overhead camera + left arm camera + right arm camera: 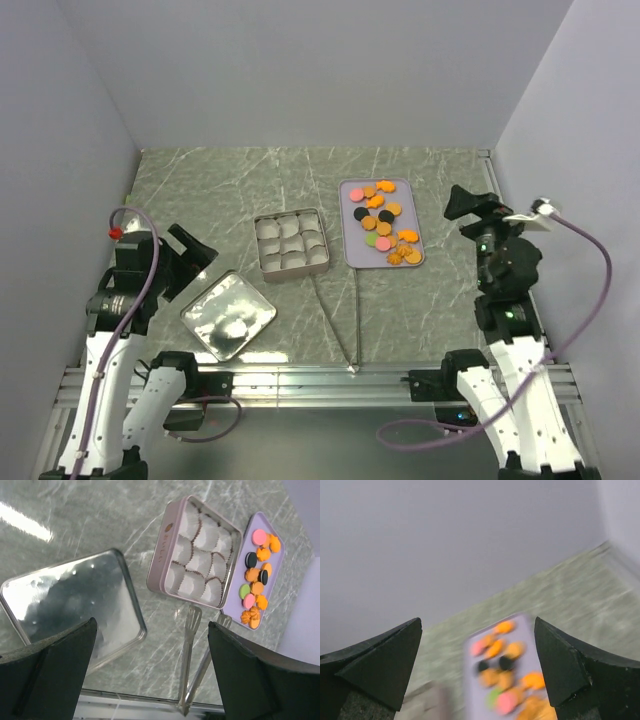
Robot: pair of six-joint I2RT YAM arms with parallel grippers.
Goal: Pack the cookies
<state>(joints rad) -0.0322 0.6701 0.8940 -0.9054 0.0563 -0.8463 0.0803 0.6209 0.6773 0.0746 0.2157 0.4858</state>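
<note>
Pale walls (300,70), marbled tabletop (200,180) (greenish)

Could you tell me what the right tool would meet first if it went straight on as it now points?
Probably the back wall, which shows beyond the open fingers of the right tool; blur leaves depth uncertain.

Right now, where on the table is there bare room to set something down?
Free: the far strip of table between the back wall and the tin and tray of cookies; also the near patch right of the tongs. Crowded: the middle, where tin and tray sit close together, tongs on their near side, lid to the near left.
</note>
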